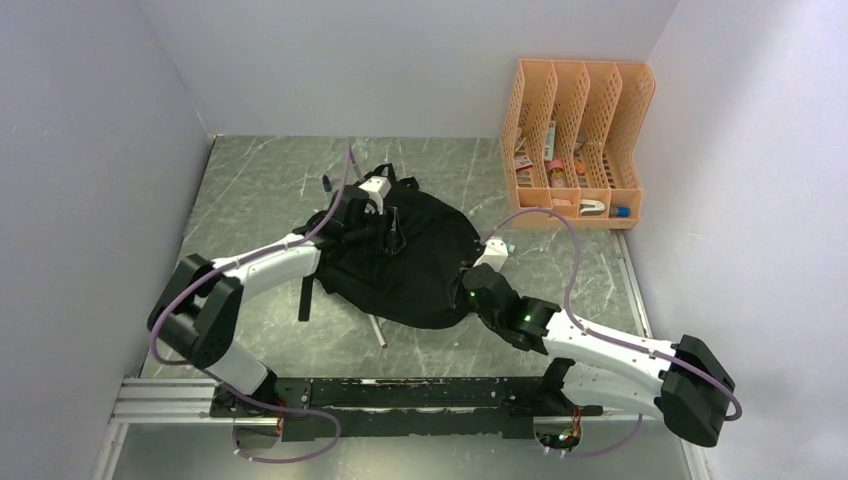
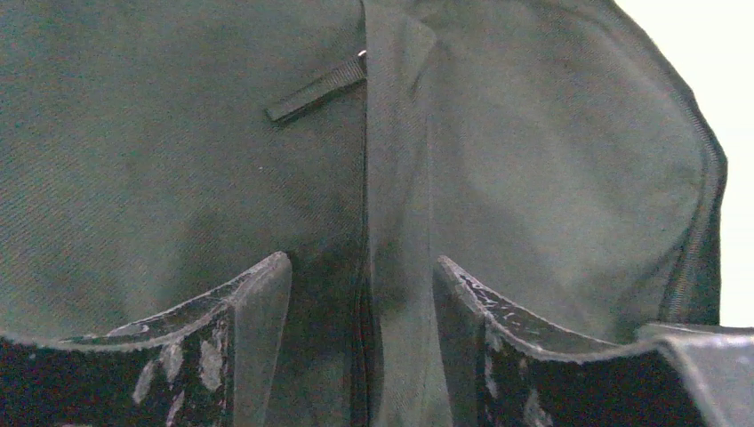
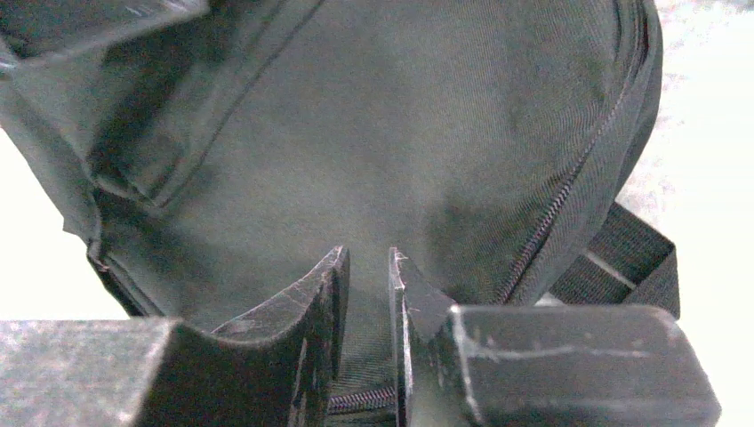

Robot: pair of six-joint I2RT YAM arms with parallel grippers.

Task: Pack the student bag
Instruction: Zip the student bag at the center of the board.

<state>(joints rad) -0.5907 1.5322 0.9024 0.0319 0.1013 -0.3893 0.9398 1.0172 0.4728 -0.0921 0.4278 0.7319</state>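
The student bag (image 1: 420,265) lies flat in the middle of the table, a large black fabric backpack. My left gripper (image 1: 390,232) is over its middle. In the left wrist view the gripper (image 2: 362,260) is open, its fingers standing either side of a raised fold of the bag (image 2: 551,160), with a zip pull tab (image 2: 316,89) above. My right gripper (image 1: 468,290) is at the bag's near right edge. In the right wrist view the gripper (image 3: 367,252) is partly open over the bag's fabric (image 3: 400,133) by the zip (image 3: 551,222).
An orange slotted file organiser (image 1: 575,140) with several small items stands at the back right. A thin white stick (image 1: 379,330) lies on the table in front of the bag. A black strap (image 1: 305,298) trails from the bag's left side. Walls close in on both sides.
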